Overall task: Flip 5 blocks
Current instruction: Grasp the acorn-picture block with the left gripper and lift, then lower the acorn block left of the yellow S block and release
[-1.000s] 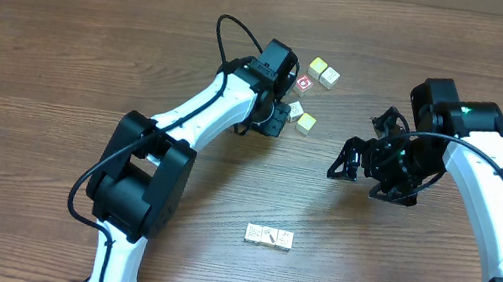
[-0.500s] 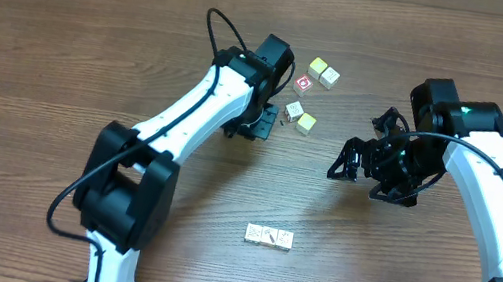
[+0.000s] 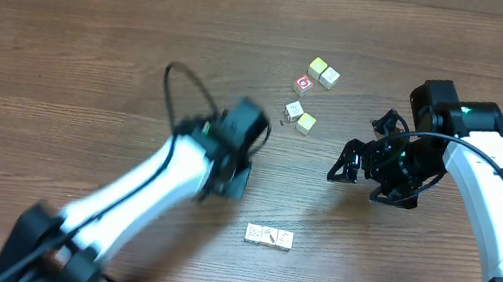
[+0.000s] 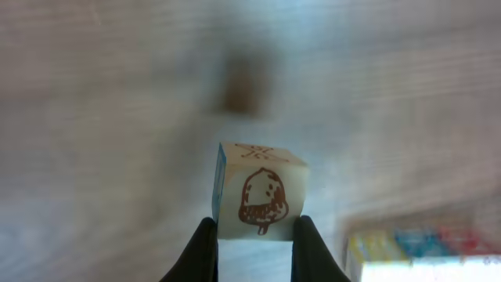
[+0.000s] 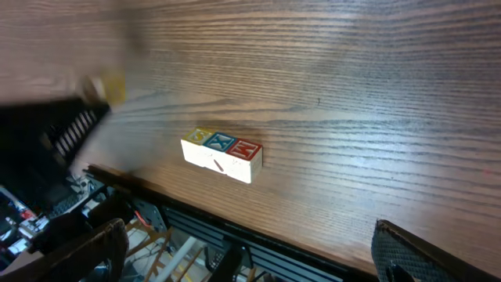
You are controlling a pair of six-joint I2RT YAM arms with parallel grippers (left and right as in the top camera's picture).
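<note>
The left tool (image 4: 254,225) was pinched narrow on a tiny pale wooden cube with a brown acorn picture (image 4: 260,190). Its dark fingers (image 4: 202,249) pressed two opposite sides, the acorn face was turned toward the wrist camera, and the cube was held clear of the brown wooden bench (image 3: 65,41). From overhead this arm was a blur. Its tool sat near the row of three pale wooden cubes (image 3: 269,236), on the row's far side and to its left. The row lay flat on the bench, its cubes touching side by side, and the right wrist camera caught yellow, blue and red faces on them. The right tool (image 3: 341,165) stood wide with nothing between its fingers, beyond the row and to its right. Farther beyond the row, well apart from it, lay a loose cluster. It held one more pale cube with a dark picture (image 3: 293,110), just beside a yellow-topped cube (image 3: 306,122), then a red-faced cube (image 3: 303,83) and a pair of cubes, one yellow-topped and one white-topped.
</note>
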